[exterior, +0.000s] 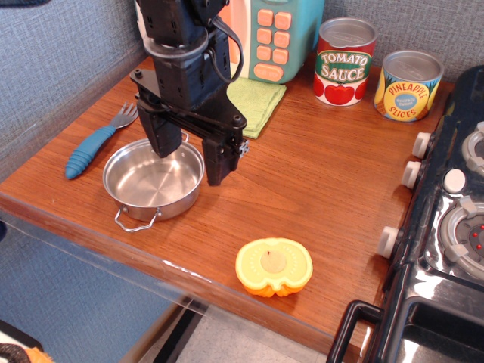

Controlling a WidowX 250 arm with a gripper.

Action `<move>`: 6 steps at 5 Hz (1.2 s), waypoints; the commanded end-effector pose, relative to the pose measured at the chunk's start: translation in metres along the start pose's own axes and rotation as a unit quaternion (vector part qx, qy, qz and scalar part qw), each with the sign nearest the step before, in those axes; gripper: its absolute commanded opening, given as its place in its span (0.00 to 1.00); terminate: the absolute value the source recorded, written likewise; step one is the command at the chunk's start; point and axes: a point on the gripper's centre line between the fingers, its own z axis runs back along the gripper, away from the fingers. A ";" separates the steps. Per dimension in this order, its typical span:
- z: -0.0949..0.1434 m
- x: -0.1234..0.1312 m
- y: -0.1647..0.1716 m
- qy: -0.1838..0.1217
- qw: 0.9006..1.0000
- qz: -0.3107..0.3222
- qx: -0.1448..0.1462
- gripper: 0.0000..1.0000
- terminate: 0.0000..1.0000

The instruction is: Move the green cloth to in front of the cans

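Observation:
The green cloth [259,104] lies flat on the wooden counter at the back, in front of a toy microwave; its left part is hidden behind my arm. The two cans stand at the back right: the red-and-green Tomato Sauce can [344,63] and the yellow-and-blue Pineapple Slices can [407,85]. My black gripper [190,168] hangs open and empty, with one finger over the steel pan [153,179] and the other finger just right of the pan's rim. It is in front of and slightly left of the cloth, apart from it.
A blue-handled toy fork [98,141] lies left of the pan. An orange-and-yellow toy pumpkin half [274,266] sits near the counter's front edge. A toy microwave [276,34] stands at the back. A black toy stove [446,227] borders the counter on the right.

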 end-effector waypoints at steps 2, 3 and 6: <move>-0.011 0.035 0.021 -0.010 0.999 0.040 0.004 1.00 0.00; -0.019 0.066 0.043 -0.020 0.998 0.068 0.002 1.00 0.00; -0.059 0.150 0.097 -0.045 0.993 0.110 0.020 1.00 0.00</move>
